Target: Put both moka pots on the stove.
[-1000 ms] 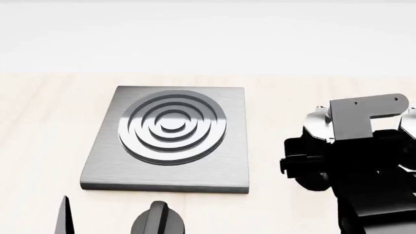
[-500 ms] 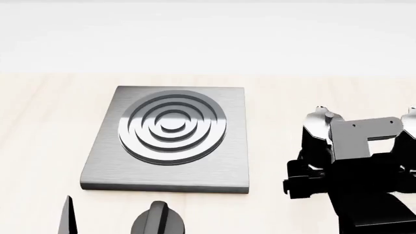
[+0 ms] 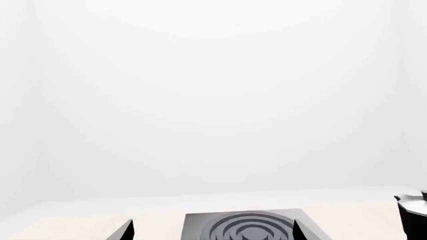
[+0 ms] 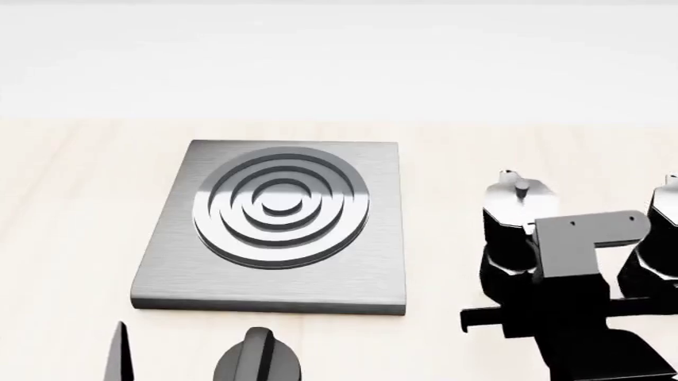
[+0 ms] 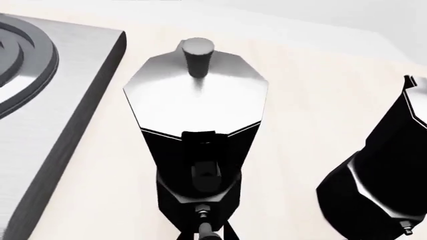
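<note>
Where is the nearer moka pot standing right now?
In the head view, the moka pot stands on the table right of the stove, not on it; the second pot is further right.

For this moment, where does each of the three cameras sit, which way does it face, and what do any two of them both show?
Head view: high on the robot, facing forward and down at the stove, two moka pots and the right arm's bracket.
Left wrist view: low, facing level across the stove toward a blank wall; two dark left fingertips frame it.
Right wrist view: just above the nearer moka pot, looking down; no clear gripper parts.
Shared: all three show the stove.
</note>
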### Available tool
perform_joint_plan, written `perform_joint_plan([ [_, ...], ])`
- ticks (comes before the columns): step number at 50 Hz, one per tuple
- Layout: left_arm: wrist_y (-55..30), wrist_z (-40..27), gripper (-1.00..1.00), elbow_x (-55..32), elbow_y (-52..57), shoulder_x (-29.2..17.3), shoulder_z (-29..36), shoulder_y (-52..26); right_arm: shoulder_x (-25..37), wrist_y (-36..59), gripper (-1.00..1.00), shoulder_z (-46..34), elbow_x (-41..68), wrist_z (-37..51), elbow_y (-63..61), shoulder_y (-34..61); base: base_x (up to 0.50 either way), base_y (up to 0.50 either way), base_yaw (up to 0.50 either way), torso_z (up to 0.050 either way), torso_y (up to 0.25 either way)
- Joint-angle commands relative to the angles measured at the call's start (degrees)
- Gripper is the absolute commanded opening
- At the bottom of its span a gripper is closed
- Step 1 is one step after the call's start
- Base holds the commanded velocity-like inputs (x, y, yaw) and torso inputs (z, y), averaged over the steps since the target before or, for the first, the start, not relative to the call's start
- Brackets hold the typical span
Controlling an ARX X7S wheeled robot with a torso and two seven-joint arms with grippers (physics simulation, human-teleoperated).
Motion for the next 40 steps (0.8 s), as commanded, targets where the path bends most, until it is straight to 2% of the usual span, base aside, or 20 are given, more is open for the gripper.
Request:
perform_joint_plan([
  [1,0.6,0.0,1.00,0.0,-0.8,-0.1,0.5,-0.2,0.4,-0.4,-1.00,0.4,-0.5,0.2,-0.5,-0.8,0.00,0.00,0.00,0.000,0.000],
  [12,0.6,-0.4,1.00,-0.1,-0.6,-0.4,0.5,-0.1,0.9,1.2,-1.00,1.6,0.7,1.6,-6.6,-1.7,0.00,0.00,0.00,0.000,0.000],
  [27,1.1,-0.5,1.00,-0.5,-1.1,-0.8,0.7,-0.3,2.8,8.0,-1.00,4.7,5.1,5.4,-26.6,-2.9,0.00,0.00,0.00,0.000,0.001],
  [40,0.5,-0.9,1.00,-1.2,-0.4,-1.2,0.4,-0.2,-0.1,5.9,-1.00,1.4,4.7,3.4,-25.9,0.6,0.00,0.00,0.00,0.000,0.001],
])
